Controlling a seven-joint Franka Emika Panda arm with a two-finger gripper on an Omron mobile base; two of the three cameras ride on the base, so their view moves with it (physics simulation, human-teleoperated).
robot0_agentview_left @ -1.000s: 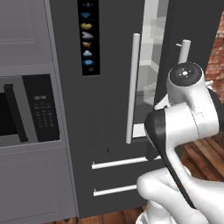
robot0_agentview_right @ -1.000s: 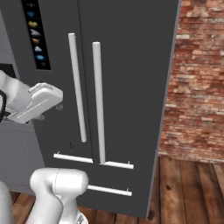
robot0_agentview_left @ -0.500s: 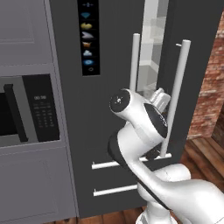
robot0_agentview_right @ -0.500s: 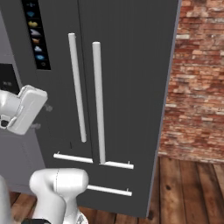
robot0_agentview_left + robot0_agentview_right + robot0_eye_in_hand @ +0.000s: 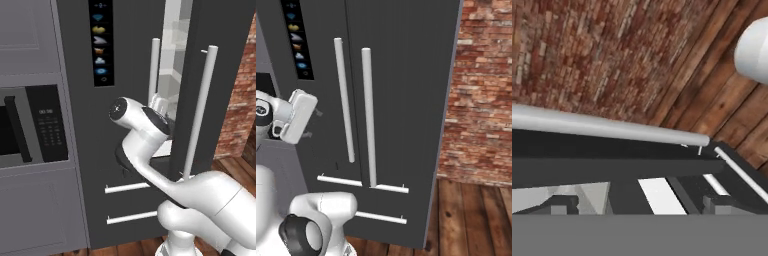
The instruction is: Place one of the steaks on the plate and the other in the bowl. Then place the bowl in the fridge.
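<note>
The fridge (image 5: 130, 50) is a tall dark-grey unit with silver handles. Its right door (image 5: 220, 30) stands ajar, and a strip of white interior (image 5: 175, 60) shows in the gap. My gripper (image 5: 159, 102) hovers at that gap, about halfway up the handles. From the right it floats just left of the left handle (image 5: 343, 100), the gripper (image 5: 313, 122) pointing toward the door face. The rolled hand view has the gripper (image 5: 638, 204) open, its tips far apart and holding nothing, in front of the door edge and a handle (image 5: 612, 127). The steaks, plate and bowl are out of view.
A built-in black microwave (image 5: 30, 125) sits left of the fridge. Two drawer handles (image 5: 127, 187) run low across the fridge front. A brick wall (image 5: 481, 100) and wooden floor (image 5: 471, 215) lie to the right of the fridge.
My arm has swung leftward and folded in front of the fridge, bringing the hand across from the right to the door gap. The door stays ajar.
</note>
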